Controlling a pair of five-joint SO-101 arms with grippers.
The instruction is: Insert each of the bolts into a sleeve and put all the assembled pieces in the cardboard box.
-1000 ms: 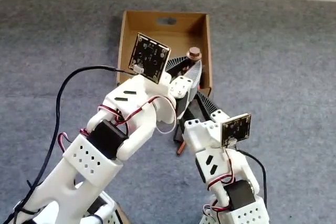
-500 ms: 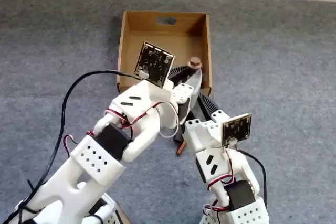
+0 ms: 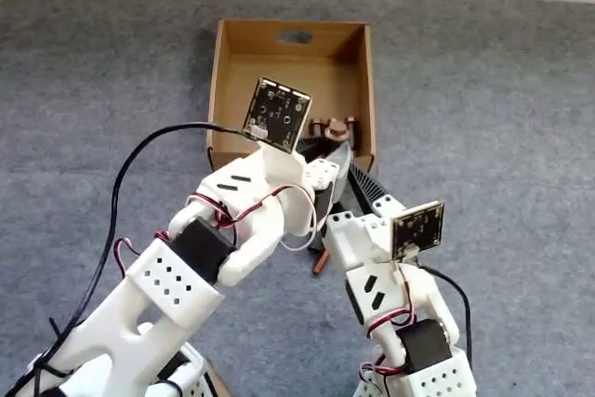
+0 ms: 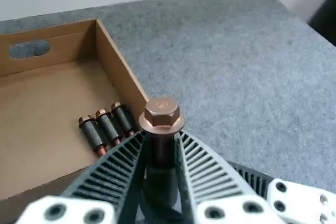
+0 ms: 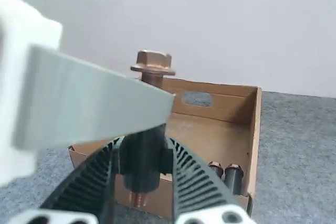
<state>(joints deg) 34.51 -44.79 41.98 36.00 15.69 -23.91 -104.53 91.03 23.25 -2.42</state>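
Insertion step looks nearly done. Left gripper (image 4: 159, 148) fingers clenched on bolt (image 4: 161, 114) under head. Right gripper (image 5: 140, 156) fingers grasping sleeve (image 5: 139, 169), bolt tip showing below it. Piece at centre of high view, over lower right corner of cardboard box (image 3: 221, 72). Next move likely needs left gripper to release so right can lower piece beside three finished pieces (image 4: 107, 127).

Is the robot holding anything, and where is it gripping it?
Yes, one bolt: the left gripper pinches it just under the hex head, the right gripper clamps its dark sleeve below.

No text, labels or numbers can be made out anywhere. Something may be stamped on the bolt head (image 4: 161, 113), but it can't be read.
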